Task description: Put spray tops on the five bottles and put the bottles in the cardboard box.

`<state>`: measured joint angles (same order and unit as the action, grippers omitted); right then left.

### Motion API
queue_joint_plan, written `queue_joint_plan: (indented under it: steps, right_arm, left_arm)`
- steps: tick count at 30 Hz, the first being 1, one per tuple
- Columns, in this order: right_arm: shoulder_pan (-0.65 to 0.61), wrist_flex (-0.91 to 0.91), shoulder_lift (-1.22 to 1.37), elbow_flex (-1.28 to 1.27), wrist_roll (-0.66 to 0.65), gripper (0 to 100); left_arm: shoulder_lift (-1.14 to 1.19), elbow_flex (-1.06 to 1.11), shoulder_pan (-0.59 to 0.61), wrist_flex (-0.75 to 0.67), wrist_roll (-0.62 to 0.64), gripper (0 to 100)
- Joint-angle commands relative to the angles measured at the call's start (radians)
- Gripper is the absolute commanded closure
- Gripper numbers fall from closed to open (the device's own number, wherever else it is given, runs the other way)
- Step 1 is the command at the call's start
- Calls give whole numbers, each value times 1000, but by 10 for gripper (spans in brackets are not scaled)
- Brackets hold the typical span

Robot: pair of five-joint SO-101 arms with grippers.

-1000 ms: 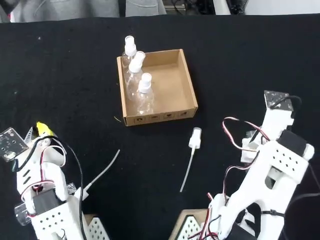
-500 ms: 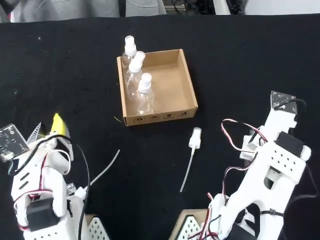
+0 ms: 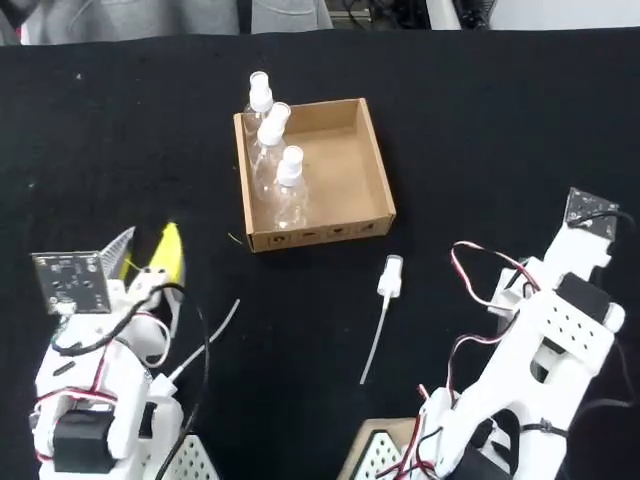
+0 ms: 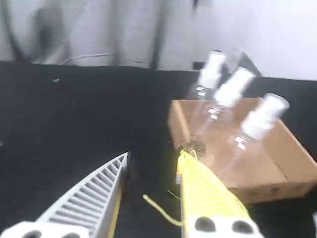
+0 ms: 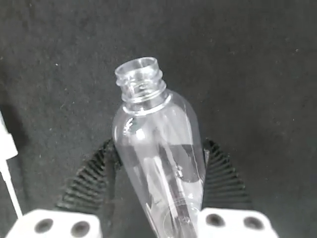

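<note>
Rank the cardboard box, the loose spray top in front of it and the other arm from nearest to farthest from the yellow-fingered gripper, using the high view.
1. cardboard box, just beyond the left gripper, toward the table's middle.
2. loose spray top, lying in front of the box.
3. right arm, on the opposite side of the table.

Box at the middle back of the table, arms at the near corners.
The cardboard box (image 3: 375, 170) holds three bottles (image 3: 268, 150) along its left wall, the farthest leaning out over the back corner. A loose spray top (image 3: 389, 280) lies just before the box's near right corner, its stem trailing nearer. A thin tube (image 3: 210, 338) lies left of it, beside the left gripper (image 3: 148, 245), whose fingers stand apart. The right gripper (image 5: 161, 148) clasps a topless bottle (image 5: 148, 124) above the table.
</note>
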<state>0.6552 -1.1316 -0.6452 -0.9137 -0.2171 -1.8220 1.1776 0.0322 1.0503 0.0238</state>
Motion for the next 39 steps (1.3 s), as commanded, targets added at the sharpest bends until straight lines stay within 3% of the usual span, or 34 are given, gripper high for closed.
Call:
queue_joint_plan:
  steps: [1, 17, 31, 39]
  right_arm:
    - [25, 48, -35, -2, 12, 874]
    - [26, 120, -35, -45, 58, 874]
    - [26, 120, -30, -47, 58, 874]
    - [26, 141, -33, -70, 58, 874]
  left_arm:
    - [9, -58, -105, 0, -43, 852]
    - [23, -139, -348, -64, -69, 850]
    - [396, -295, -604, -81, -87, 852]
    - [634, -444, -667, -81, -44, 852]
